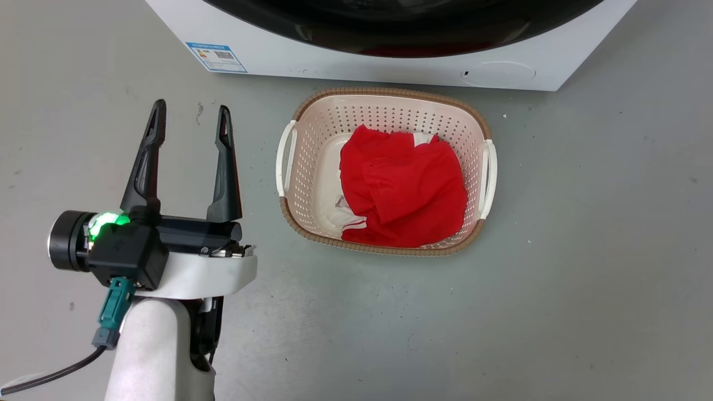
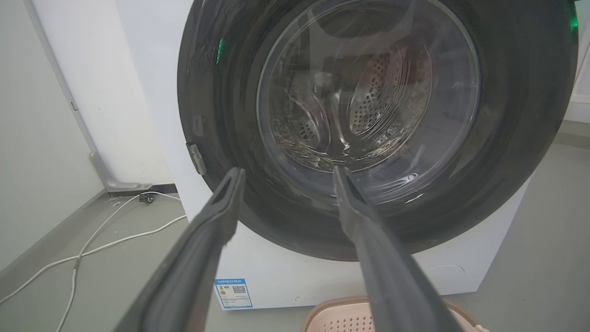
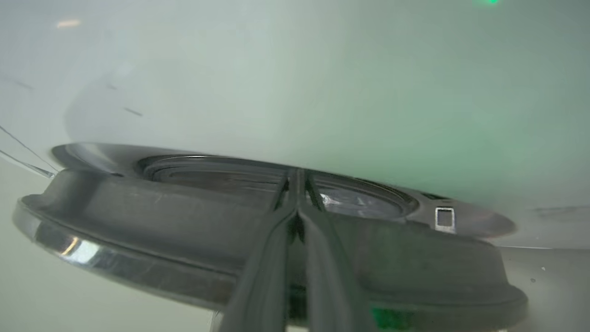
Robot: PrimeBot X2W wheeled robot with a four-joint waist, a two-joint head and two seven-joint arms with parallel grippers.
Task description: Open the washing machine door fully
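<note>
The white washing machine (image 1: pixel 390 69) stands at the top of the head view, and the lower arc of its glossy black door (image 1: pixel 401 30) shows there. In the left wrist view the washing machine door (image 2: pixel 216 115) faces me, its clear glass bowl showing the perforated drum behind. My left gripper (image 1: pixel 191 108) hovers open and empty over the floor in front of the machine's left corner, fingers pointing at the door (image 2: pixel 288 171). My right gripper (image 3: pixel 295 173) is shut, its tips at the seam between the dark door ring (image 3: pixel 161 216) and the white front (image 3: pixel 322 92).
A cream perforated basket (image 1: pixel 390 92) holding red cloth (image 1: pixel 406 189) sits on the grey floor just in front of the machine. A blue sticker (image 1: pixel 216 57) marks the machine's lower left corner. White cables (image 2: pixel 92 244) trail along the floor by the wall (image 2: pixel 27 138) left of the machine.
</note>
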